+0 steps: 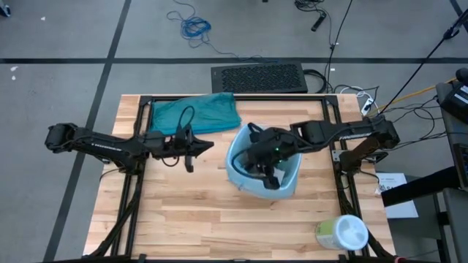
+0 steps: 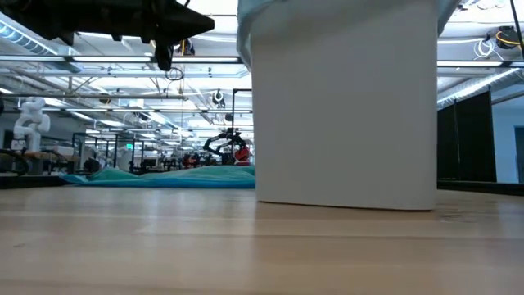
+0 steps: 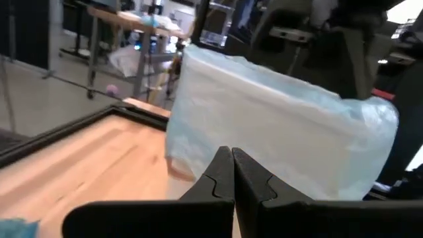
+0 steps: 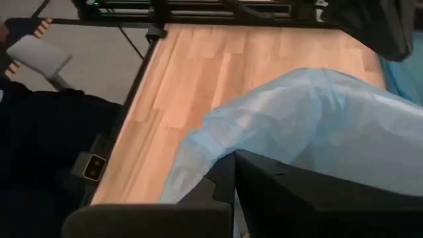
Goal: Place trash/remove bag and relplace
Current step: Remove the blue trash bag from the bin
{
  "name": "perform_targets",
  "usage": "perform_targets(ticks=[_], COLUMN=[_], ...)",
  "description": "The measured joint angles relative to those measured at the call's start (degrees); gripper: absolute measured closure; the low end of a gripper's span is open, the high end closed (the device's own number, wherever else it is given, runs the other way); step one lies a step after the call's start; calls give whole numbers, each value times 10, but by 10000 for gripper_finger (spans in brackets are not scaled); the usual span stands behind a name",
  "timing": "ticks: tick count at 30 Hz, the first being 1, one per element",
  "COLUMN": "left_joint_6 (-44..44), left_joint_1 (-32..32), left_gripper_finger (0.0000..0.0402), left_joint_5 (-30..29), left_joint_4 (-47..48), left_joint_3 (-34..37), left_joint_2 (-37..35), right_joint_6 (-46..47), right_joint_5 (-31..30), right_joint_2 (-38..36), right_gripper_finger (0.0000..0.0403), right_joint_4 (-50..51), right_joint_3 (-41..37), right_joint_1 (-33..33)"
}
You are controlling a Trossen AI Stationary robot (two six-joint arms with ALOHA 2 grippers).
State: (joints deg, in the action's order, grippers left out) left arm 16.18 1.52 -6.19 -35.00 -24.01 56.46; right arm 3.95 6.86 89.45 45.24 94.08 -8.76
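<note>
From above, the white bin (image 1: pixel 265 172) stands mid-table, lined with the light-blue bag (image 1: pixel 238 157) folded over its rim. The right gripper (image 1: pixel 269 174) reaches down into the bin's mouth; its fingers are shut. The left gripper (image 1: pixel 191 148) hovers just left of the bin. A teal bag (image 1: pixel 194 112) lies flat at the far side of the table (image 1: pixel 190 219), and a wipes tub (image 1: pixel 342 234) sits at the near right corner. No trash shows on the table.

At table height, the bin fills the middle, its base flat on the wood, with the left arm up high to the left.

The left wrist camera shows its fingers (image 3: pixel 218 175) pressed together, holding nothing, pointed at the bagged bin close ahead.

The right wrist camera sees blue bag film bunched right at its fingers.

The step in hand seems to be removing the bag. Next, the right gripper probably needs a firm pinch of film and a straight lift, while the left steadies the bin.
</note>
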Motion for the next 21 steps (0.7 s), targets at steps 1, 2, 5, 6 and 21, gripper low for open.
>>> perform_targets(ticks=[1,2,5,6,21], left_joint_6=[1,5,32,39,297], left_joint_1=[0,0,-4,-6,-89], left_gripper_finger=[402,402,401,398,246], left_joint_5=[7,16,45,52,196], left_joint_4=[-2,1,1,-2,-38], left_joint_3=[0,0,0,0,0], left_joint_2=[3,5,8,8,91], right_joint_6=[1,3,-3,-7,-16], right_joint_5=[-13,-30,-80,-93,-203], right_joint_2=[0,0,-1,-1,-2], right_gripper_finger=[403,403,394,387,206], right_joint_4=[10,20,44,56,183], right_joint_3=[8,18,55,71,271], right_joint_1=[-2,-5,-12,-14,-26])
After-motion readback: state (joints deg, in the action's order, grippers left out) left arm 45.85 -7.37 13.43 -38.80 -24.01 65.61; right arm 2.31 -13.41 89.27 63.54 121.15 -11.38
